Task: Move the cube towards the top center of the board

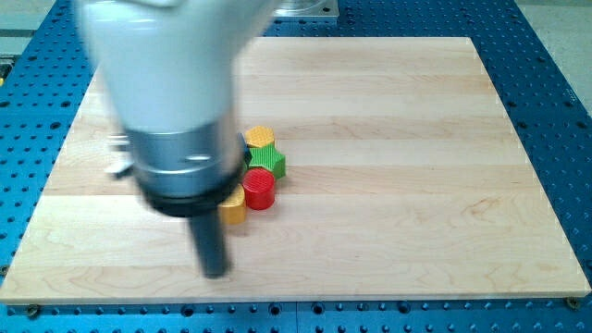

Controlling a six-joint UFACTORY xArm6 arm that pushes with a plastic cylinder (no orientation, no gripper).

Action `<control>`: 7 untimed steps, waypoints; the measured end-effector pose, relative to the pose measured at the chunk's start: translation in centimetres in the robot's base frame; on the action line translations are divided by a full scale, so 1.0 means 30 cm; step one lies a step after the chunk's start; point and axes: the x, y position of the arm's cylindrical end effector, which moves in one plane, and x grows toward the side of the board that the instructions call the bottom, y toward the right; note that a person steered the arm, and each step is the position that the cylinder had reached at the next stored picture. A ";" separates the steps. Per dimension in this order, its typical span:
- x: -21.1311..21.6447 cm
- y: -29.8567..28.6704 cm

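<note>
My tip [215, 272] rests on the board near the view's bottom, left of centre, just below and left of a tight cluster of blocks. The cluster holds a yellow block [260, 137] at its top, a green block [268, 161] below it, a red cylinder [260, 189] below that, and another yellow block [234, 206] at the lower left, closest to my tip. A sliver of a blue block [246, 142] shows at the arm's edge. The arm hides the cluster's left side. I cannot tell which block is the cube.
The wooden board [416, 185] lies on a blue perforated table [555, 74]. The blurred arm body [176, 92] covers the upper left of the board.
</note>
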 end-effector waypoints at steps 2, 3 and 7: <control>-0.360 0.043; -0.356 0.101; -0.665 0.103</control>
